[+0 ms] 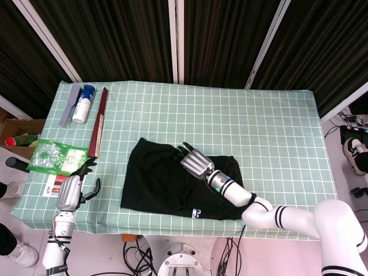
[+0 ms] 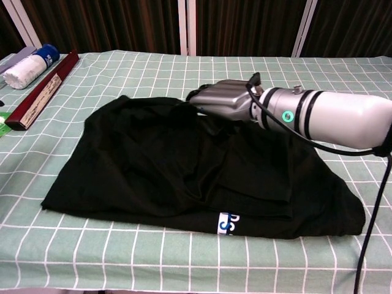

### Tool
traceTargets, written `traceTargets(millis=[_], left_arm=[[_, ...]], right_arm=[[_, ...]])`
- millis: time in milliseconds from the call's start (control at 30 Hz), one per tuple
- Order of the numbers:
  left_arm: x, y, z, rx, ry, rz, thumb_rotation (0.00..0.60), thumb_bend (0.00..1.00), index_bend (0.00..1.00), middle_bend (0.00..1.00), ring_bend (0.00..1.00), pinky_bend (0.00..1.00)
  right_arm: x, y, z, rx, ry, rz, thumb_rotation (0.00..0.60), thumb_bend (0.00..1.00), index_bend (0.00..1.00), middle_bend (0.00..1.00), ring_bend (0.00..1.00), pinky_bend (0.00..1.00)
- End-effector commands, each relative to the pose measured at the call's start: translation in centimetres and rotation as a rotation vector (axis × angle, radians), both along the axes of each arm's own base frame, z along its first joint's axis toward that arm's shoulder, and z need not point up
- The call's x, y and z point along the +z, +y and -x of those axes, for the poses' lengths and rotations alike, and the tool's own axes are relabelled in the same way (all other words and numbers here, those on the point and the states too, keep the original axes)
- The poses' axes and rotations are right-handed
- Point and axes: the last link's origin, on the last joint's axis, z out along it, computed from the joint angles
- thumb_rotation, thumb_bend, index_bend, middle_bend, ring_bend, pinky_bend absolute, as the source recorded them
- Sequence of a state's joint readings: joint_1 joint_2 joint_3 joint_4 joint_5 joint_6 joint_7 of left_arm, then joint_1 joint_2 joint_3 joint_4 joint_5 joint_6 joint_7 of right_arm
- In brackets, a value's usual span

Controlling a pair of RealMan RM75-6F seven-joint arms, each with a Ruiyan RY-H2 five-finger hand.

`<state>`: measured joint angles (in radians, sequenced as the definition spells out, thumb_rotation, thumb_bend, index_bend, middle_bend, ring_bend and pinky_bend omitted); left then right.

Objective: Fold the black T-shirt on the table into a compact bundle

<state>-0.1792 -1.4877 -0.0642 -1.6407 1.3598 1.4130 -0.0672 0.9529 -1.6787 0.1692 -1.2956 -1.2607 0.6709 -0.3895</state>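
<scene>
The black T-shirt (image 1: 167, 184) lies folded in a rough rectangle near the front of the green checked table (image 1: 270, 138); a small blue-and-white label (image 2: 227, 223) shows at its front edge. My right hand (image 1: 194, 160) lies palm down on the shirt's far edge, fingers stretched towards the far left and pressing the cloth; in the chest view the right hand (image 2: 223, 104) covers the same edge of the T-shirt (image 2: 153, 165). My left hand (image 1: 72, 192) hangs over the table's front left, clear of the shirt, holding nothing.
At the far left stand a white bottle with a blue cap (image 1: 82, 103), a grey flat tool (image 1: 69, 103) and a long dark red box (image 1: 99, 122). A green packet (image 1: 57, 156) and a printed leaflet (image 1: 54, 185) lie by my left hand.
</scene>
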Motion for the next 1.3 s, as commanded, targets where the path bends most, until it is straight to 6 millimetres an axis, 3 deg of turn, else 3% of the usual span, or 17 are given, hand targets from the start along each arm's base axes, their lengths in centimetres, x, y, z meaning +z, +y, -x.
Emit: traceTargets(millis=[33, 167, 367, 500, 600, 800, 967, 1167, 1300], left_arm=[[-0.1, 0.0, 0.1, 0.002, -0.003, 0.001, 0.277, 0.45, 0.13, 0.22, 0.29, 0.31], [-0.2, 0.1, 0.3, 0.008, -0.004, 0.004, 0.278, 0.45, 0.13, 0.22, 0.29, 0.31], [0.2, 0.0, 0.6, 0.017, -0.007, -0.007, 0.281, 0.45, 0.13, 0.22, 0.29, 0.31], [0.7, 0.0, 1.0, 0.030, -0.009, -0.030, 0.279, 0.45, 0.13, 0.22, 0.29, 0.31], [1.1, 0.1, 1.3, 0.038, -0.002, -0.042, 0.278, 0.45, 0.13, 0.22, 0.29, 0.31], [1.7, 0.1, 1.5, 0.049, -0.003, -0.058, 0.279, 0.45, 0.13, 0.22, 0.28, 0.31], [1.8, -0.1, 1.5, 0.049, -0.001, -0.055, 0.277, 0.45, 0.13, 0.22, 0.28, 0.31], [2.1, -0.4, 1.7, 0.060, -0.001, -0.059, 0.276, 0.45, 0.13, 0.21, 0.28, 0.31], [2.2, -0.7, 1.8, 0.067, 0.001, -0.057, 0.276, 0.45, 0.13, 0.21, 0.27, 0.31]], right_arm=[[1.0, 0.2, 2.3, -0.049, 0.045, 0.016, 0.600, 0.85, 0.13, 0.27, 0.02, 0.05], [1.6, 0.2, 3.0, -0.085, 0.048, 0.024, 0.600, 0.83, 0.12, 0.27, 0.02, 0.05], [4.7, 0.4, 1.1, -0.111, -0.158, 0.041, 0.600, 0.78, 0.11, 0.28, 0.02, 0.05], [7.4, 0.3, 0.2, -0.066, -0.241, 0.071, 0.600, 0.59, 0.12, 0.29, 0.03, 0.06], [8.1, 0.0, -0.5, -0.048, -0.257, 0.080, 0.600, 0.41, 0.15, 0.29, 0.03, 0.07], [5.3, -1.5, -3.5, -0.021, -0.229, 0.048, 0.600, 0.23, 0.26, 0.29, 0.04, 0.09], [1.7, -2.6, -6.7, 0.050, -0.138, 0.054, 0.600, 0.23, 0.31, 0.27, 0.04, 0.11], [-1.6, -3.6, -8.6, 0.103, -0.016, 0.091, 0.600, 0.23, 0.31, 0.25, 0.04, 0.12], [-3.5, -3.7, -9.0, 0.112, 0.045, 0.102, 0.600, 0.33, 0.33, 0.27, 0.05, 0.12]])
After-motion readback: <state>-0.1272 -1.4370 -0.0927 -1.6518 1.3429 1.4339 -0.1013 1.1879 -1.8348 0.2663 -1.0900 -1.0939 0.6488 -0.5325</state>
